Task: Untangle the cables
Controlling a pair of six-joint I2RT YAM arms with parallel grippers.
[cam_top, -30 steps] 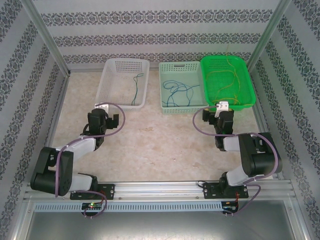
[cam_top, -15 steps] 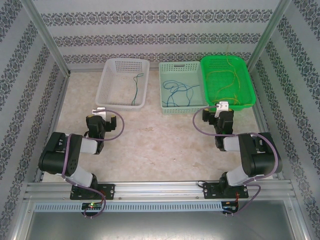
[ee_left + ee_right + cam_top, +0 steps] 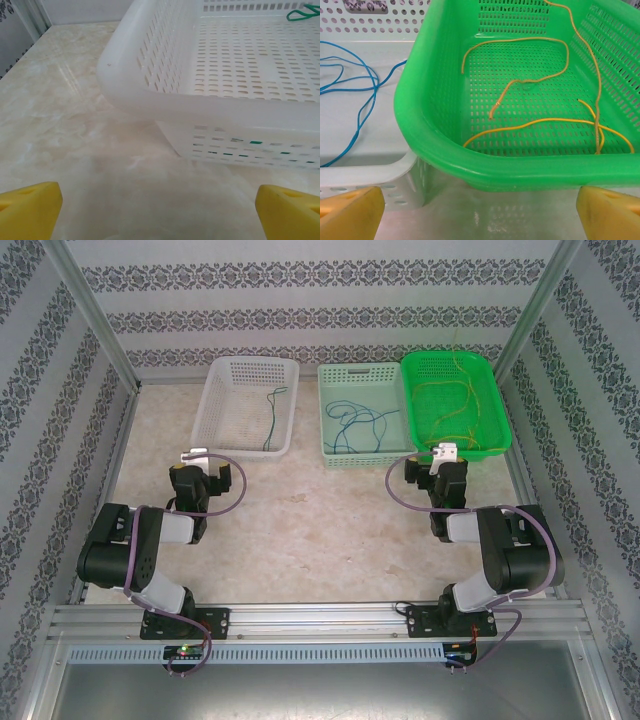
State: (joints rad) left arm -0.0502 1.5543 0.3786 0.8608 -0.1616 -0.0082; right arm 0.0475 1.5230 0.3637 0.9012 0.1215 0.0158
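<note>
**Yellow cables dead ahead of right end effector**

The right end effector [image 3: 480, 212] hovers wide open and empty just short of the green basket [image 3: 470, 165]. The yellow cables [image 3: 555, 119] lie straight ahead inside, mostly crosswise. Blue cables [image 3: 367, 107] lie in the middle basket [image 3: 365, 172]. The left end effector [image 3: 160, 212], equally open and empty, faces the white basket [image 3: 150, 95], with its green cable [image 3: 271, 420] farther off, rightward.

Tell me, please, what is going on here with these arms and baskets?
A robot is untangling thin cables, which lie sorted by colour. A dark green cable lies in the white basket, a blue cable in the pale middle basket, and yellow cables in the bright green basket. The left tool sits open and empty before the white basket's corner. The right tool, also open and empty, faces the bright green basket's near rim.
</note>
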